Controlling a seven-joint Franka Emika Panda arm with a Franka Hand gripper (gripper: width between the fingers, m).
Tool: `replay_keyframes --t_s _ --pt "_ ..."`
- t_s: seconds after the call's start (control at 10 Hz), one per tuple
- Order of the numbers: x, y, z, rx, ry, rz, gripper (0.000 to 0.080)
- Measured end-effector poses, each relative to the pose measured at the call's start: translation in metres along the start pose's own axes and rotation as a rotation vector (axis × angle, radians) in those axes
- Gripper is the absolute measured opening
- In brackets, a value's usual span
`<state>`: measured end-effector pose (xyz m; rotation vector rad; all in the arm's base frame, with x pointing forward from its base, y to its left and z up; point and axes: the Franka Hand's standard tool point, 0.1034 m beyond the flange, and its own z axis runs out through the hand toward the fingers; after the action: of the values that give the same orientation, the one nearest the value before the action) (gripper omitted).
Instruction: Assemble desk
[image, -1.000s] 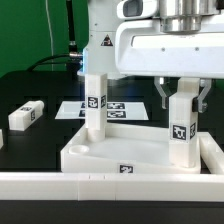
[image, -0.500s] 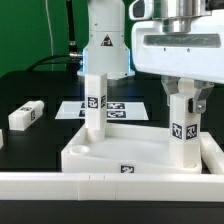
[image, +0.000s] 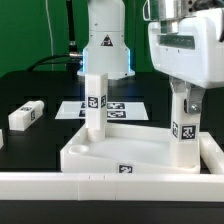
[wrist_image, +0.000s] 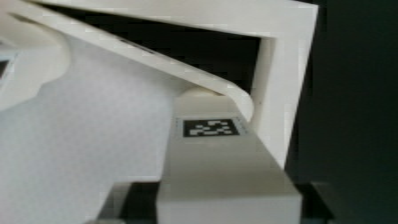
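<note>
My claw (image: 186, 102) is clamped on the top of a leg (image: 182, 132) that stands upright beneath it on the desk slab (image: 120, 158), toward the exterior view's right. A second leg (image: 94, 105) stands on the slab toward that view's left. A third leg (image: 25, 114) lies on the tabletop (image: 30, 90).

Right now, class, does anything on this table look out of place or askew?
Only mildly: one loose leg lies flat on the black table at the exterior view's left, away from the slab. Nothing looks damaged.
</note>
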<state>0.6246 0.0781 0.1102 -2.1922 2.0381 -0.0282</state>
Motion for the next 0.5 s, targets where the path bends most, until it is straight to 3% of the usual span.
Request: replay_keyframes --t_s 0.1,0.3,0.4,0.5 --pt "0.0000 0.0001 0.0001 0.000 0.000 -0.003 0.0290" --pt "0.0005 0.0023 0.0015 -0.004 0.001 -0.145 0.0538" --pt "-0.0005 0.0029 0.0018 -0.007 0.001 -0.190 0.0538" --pt "-0.0028 0.0041 0.0023 -0.018 0.008 -0.310 0.0629"
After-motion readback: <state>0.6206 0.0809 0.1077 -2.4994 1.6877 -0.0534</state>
